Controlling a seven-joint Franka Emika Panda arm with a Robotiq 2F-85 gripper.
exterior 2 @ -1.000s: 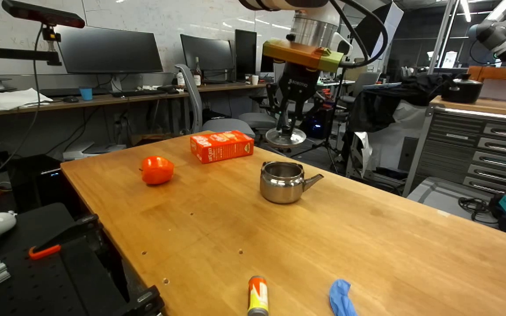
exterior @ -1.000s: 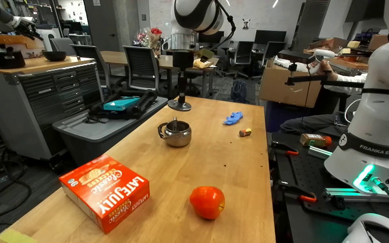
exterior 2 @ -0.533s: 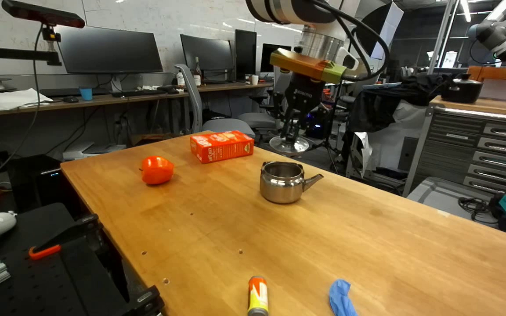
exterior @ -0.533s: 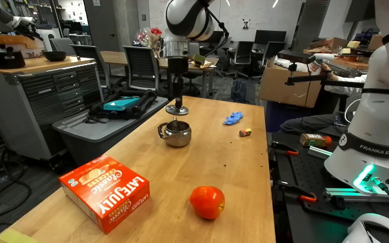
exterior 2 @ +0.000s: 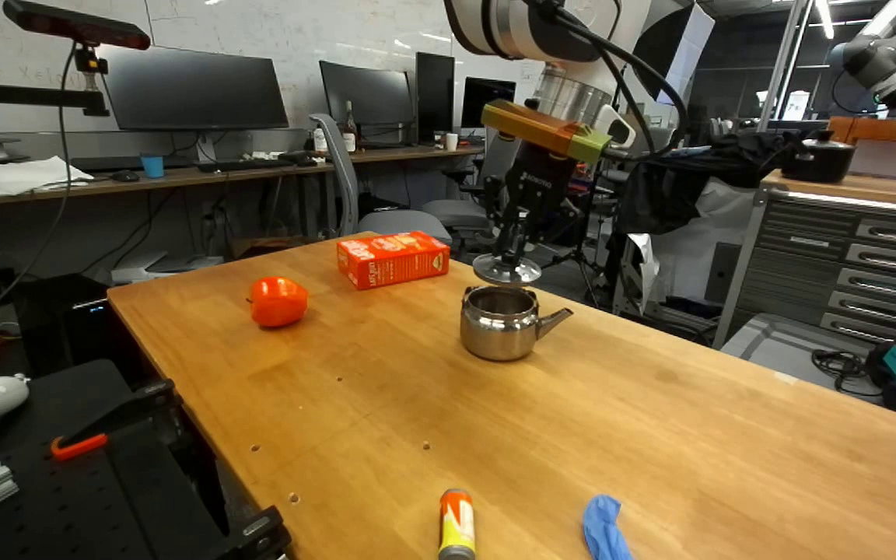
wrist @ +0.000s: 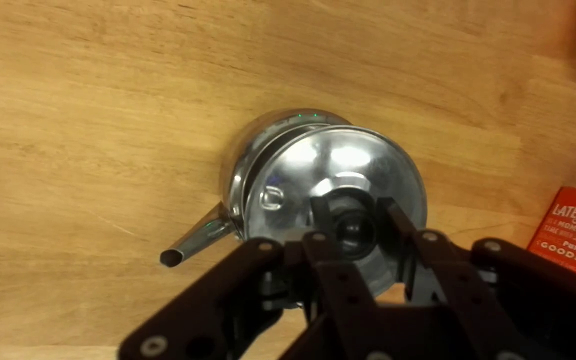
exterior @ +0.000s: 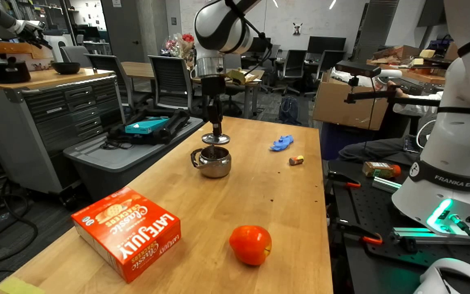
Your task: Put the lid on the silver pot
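Note:
The silver pot is a squat steel kettle with a spout and a dark side handle. It stands upright on the table in both exterior views. My gripper is shut on the dark knob of the round steel lid and holds it level, just above the pot's rim. In the wrist view the gripper has the knob between its fingers. There the lid sits off to the right of the pot and covers most of its opening.
A red cracker box and an orange-red fruit stand on the wooden table. A blue glove and a small orange-and-yellow cylinder lie on it too. The pot stands near a long table edge.
My gripper has come down with the lid, from well above the pot to just over its rim. The pot and the other objects have not moved.

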